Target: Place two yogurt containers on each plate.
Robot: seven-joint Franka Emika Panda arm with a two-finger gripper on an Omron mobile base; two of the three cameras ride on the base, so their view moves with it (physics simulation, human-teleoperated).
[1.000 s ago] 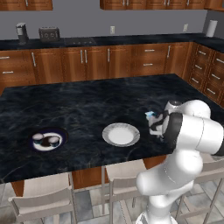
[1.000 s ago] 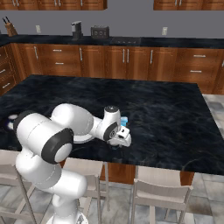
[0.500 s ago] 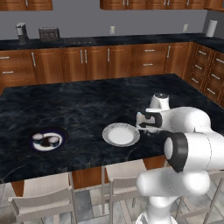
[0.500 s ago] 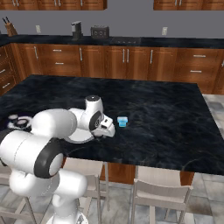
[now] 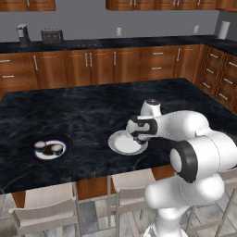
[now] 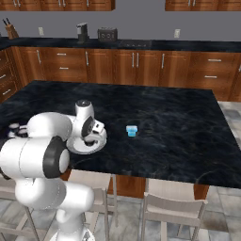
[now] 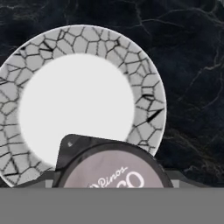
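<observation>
A: Grey, crackle-rimmed and bare in the middle — is that pale plate under you?

B: Yes. In my hand view it spreads across the upper left, and a round yogurt tub with a printed lid sits at the bottom centre, clamped between my jaws. My gripper hangs over that plate near the middle of the left base view.

A: What could spoil this?

B: The tub shows over the plate's near rim, not its centre. If I let go here, I judge it could land on the sloping edge, tip, and roll onto the black marble counter.

A: And the other dishes?

B: The dark-rimmed plate at the left of the left base view carries two round tubs side by side. The light blue tub stands on the counter, right of centre in the right base view, well apart from both plates.

A: So the pale plate holds nothing?

B: Nothing rests on it that I can see.
</observation>
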